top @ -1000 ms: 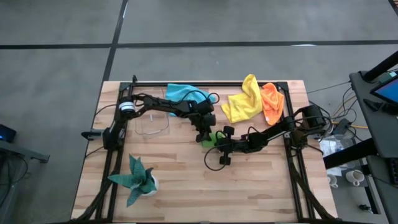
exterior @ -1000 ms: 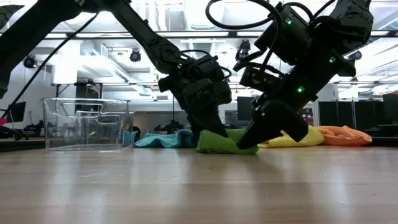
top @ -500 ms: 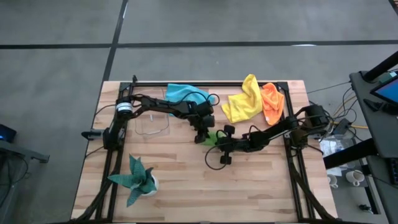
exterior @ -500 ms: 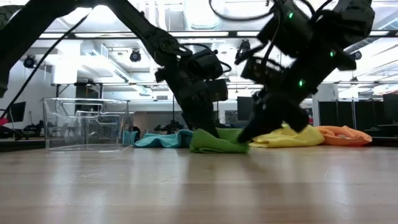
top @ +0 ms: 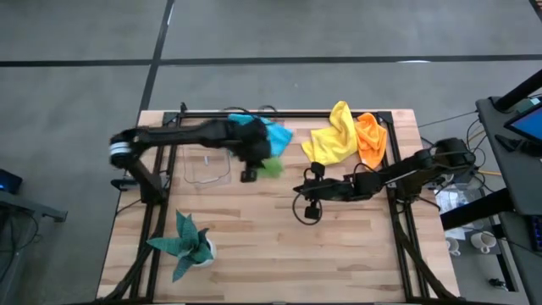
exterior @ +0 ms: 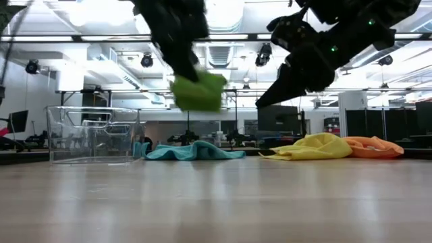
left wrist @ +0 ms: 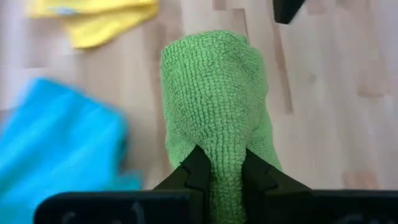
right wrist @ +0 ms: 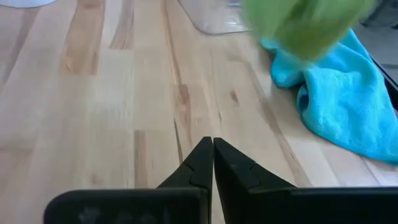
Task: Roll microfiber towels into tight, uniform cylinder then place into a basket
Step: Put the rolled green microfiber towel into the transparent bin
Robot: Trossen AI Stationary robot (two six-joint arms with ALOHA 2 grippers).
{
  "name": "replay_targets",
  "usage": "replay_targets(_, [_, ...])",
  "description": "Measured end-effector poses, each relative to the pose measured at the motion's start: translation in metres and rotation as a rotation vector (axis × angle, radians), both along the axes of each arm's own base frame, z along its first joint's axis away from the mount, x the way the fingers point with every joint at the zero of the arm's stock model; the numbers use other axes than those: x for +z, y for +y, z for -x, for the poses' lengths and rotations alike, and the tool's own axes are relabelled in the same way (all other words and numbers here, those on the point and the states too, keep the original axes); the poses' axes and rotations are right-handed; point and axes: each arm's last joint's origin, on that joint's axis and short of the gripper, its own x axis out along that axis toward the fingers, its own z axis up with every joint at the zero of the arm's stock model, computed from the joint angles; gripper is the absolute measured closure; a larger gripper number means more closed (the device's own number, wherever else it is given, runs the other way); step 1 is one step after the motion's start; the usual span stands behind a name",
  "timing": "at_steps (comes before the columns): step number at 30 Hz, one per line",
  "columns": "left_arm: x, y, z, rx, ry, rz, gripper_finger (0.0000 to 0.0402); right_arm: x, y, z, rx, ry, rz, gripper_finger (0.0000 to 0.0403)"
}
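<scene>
1. Left gripper: in the air just beside the basket, on the side facing the table's middle. Jaws clamped on the rolled lime green towel; the left wrist view shows both fingers pinching the roll's near end.
2. Lime green towel: lifted well clear of the tabletop; in the low view it hangs above the level of the basket's rim, off to the side toward the right arm.
3. Basket: clear walled container standing on the wooden table; nothing coloured shows inside it from above.
4. Bright blue towel: lying loose on the table beyond the basket, toward the table's far edge, partly under the left arm.
5. Yellow towel and orange towel: crumpled, touching each other, well apart from the basket near the far right corner.
6. Right gripper: raised off the table, well apart from the basket past the table's middle; fingers pressed together, holding nothing.
7. Potted plant: near the table's front edge, on the basket's side.
</scene>
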Motion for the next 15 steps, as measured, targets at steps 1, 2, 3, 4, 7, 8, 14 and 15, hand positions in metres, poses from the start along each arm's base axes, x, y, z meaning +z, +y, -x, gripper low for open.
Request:
replay_targets(1, [0.011, -0.002, 0.011, 0.014, -0.003, -0.028, 0.038, 0.0, 0.0, 0.0, 0.0, -0.004, -0.001, 0.0394])
replay_targets(2, [0.021, -0.004, 0.023, 0.027, 0.009, -0.061, 0.038, -0.001, 0.0, 0.0, 0.0, -0.002, 0.0, 0.0394])
replay_targets(3, [0.028, -0.006, 0.034, 0.04, 0.027, -0.086, 0.038, -0.002, 0.0, 0.001, 0.0, 0.005, 0.001, 0.0394])
replay_targets(4, [0.036, -0.007, 0.045, 0.057, 0.035, -0.111, 0.038, -0.003, 0.0, 0.001, 0.0, 0.008, 0.001, 0.0394])
replay_targets(7, [0.05, -0.01, 0.072, 0.086, 0.065, -0.13, 0.038, -0.007, 0.0, 0.001, -0.001, 0.021, 0.003, 0.0394])
replay_targets(8, [0.054, -0.01, 0.08, 0.097, 0.074, -0.126, 0.038, -0.009, 0.0, 0.001, 0.0, 0.026, 0.004, 0.0394])
replay_targets(14, [0.042, 0.005, 0.104, 0.218, 0.169, -0.127, 0.038, -0.02, 0.001, -0.004, -0.001, 0.024, 0.003, 0.0394])
replay_targets(15, [0.037, 0.01, 0.107, 0.251, 0.194, -0.143, 0.038, -0.022, 0.001, -0.005, -0.002, 0.034, 0.004, 0.0394])
